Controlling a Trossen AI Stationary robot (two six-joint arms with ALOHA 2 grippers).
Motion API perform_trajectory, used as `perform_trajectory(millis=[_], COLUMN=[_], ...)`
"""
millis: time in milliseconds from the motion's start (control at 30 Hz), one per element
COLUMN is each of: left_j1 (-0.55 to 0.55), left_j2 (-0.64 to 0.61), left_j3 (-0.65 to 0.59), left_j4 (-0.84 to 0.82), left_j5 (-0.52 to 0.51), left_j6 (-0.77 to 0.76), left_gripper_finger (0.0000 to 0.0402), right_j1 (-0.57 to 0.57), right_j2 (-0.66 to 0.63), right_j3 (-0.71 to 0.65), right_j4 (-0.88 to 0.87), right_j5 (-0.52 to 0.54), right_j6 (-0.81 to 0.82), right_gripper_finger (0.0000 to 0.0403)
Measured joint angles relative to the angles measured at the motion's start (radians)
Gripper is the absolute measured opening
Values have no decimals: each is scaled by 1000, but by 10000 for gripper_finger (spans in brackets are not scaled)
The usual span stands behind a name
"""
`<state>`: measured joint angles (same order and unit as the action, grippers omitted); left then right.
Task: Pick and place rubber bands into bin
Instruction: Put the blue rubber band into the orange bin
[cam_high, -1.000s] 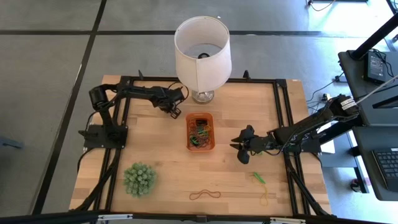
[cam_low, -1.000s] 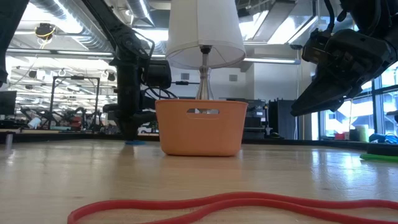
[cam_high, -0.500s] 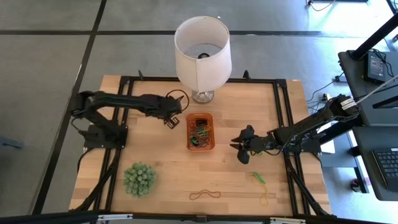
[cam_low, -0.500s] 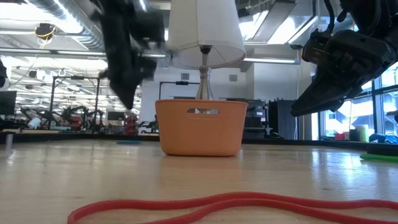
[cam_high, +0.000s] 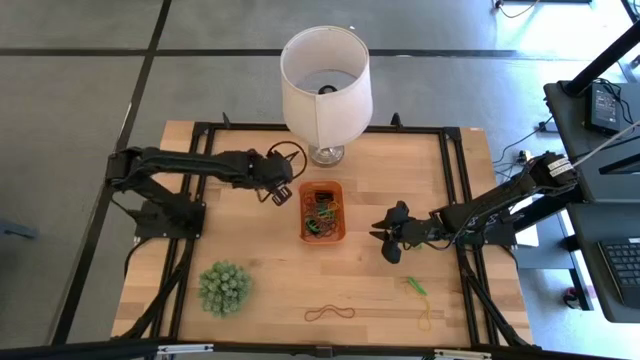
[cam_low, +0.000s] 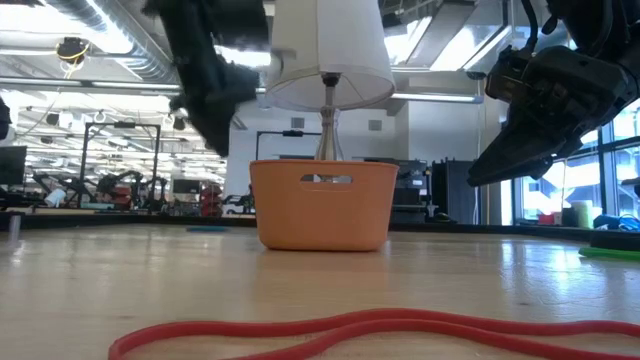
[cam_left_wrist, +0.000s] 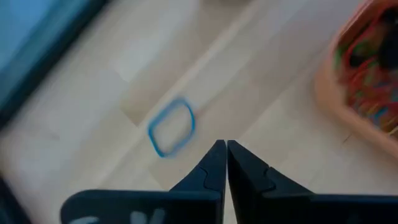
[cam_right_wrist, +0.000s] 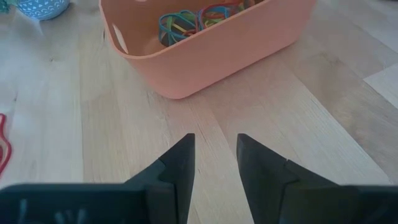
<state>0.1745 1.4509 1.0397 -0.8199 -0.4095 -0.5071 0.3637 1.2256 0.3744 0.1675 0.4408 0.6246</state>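
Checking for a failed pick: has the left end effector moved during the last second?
Yes. The left end effector has swung closer to the orange bin, shut and empty.

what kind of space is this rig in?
Probably a robotics lab or workshop: behind the orange bin the low view shows open ceiling ducts and more equipment racks, and a desk with a keyboard stands beside the table.

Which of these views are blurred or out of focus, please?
Left wrist view: motion-smeared, the blue rubber band and orange bin both soft. Low view: the left claw is blurred, and the near red rubber band is out of focus. High and right wrist views look sharp.
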Motion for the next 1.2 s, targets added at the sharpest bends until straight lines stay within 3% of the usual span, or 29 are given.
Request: perform_trajectory(millis=[100,400,600,700,800,1033,1200], left_j1=[55,185,247,264,278,280,279], left_j2=[56,257,354,379,392,395,390], left_j3=[-8,-9,-8,-3,-3,-4,-5], left_j4=[11,115,151,156,160,163,161], left_j5=[87,140,161,144,196,253,261], left_j6=[18,67,84,84,97,85,83], left_gripper_finger=[29,120,136,130,115,14,3], right_j1=[0,0,0,0,0,0,0], right_j2=[0,0,0,0,0,0,0], right_j3=[0,0,0,0,0,0,0], right_j4=[1,1,-2,-3,-8,-8,-7], right_j5=[0,0,0,0,0,0,0], right_j6=[0,1,0,0,0,-1,1], right_gripper_finger=[122,122,122,122,122,122,122])
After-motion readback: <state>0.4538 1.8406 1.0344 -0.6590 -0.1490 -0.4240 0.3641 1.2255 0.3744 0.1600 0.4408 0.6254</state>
